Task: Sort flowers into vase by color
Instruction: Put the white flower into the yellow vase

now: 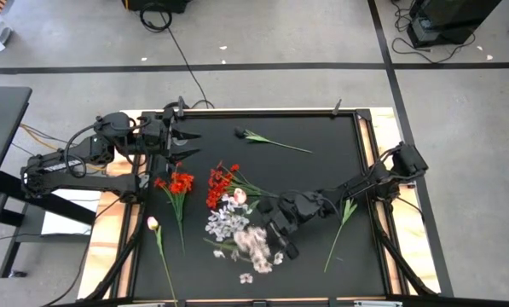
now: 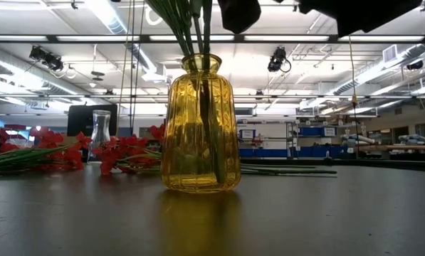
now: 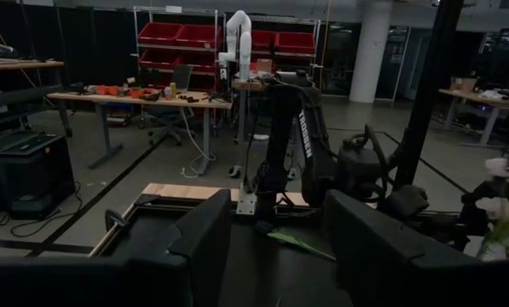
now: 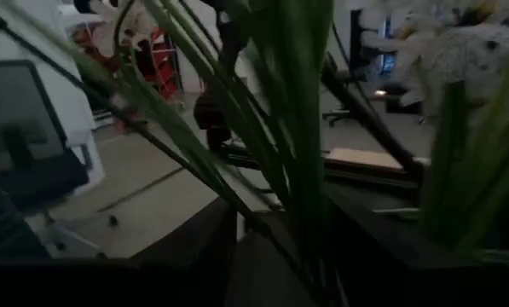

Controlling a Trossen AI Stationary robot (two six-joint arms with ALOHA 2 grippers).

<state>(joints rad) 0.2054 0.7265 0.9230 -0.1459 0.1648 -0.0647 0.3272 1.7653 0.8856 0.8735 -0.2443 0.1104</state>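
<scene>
A yellow glass vase (image 2: 200, 124) stands on the black table with several green stems in it. From above, white-lilac blossoms (image 1: 231, 223) cover it. My right gripper (image 1: 281, 232) (image 4: 284, 247) hovers over the vase mouth, open, and green stems (image 4: 297, 170) rise through the gap between its fingers. Two red clusters (image 1: 179, 182) (image 1: 219, 185) lie flat on the table to the left of the vase. A pale pink tulip (image 1: 153, 223) lies near the left edge. My left gripper (image 1: 188, 143) (image 3: 278, 247) waits open at the far left, touching nothing.
Two green leafy stems lie on the table, one with a dark flower head near the far edge (image 1: 275, 141) and one toward the right (image 1: 343, 223). A small clear glass vase (image 2: 100, 134) stands behind the red flowers (image 2: 123, 151). White blossoms on stems hang above the table near the front edge.
</scene>
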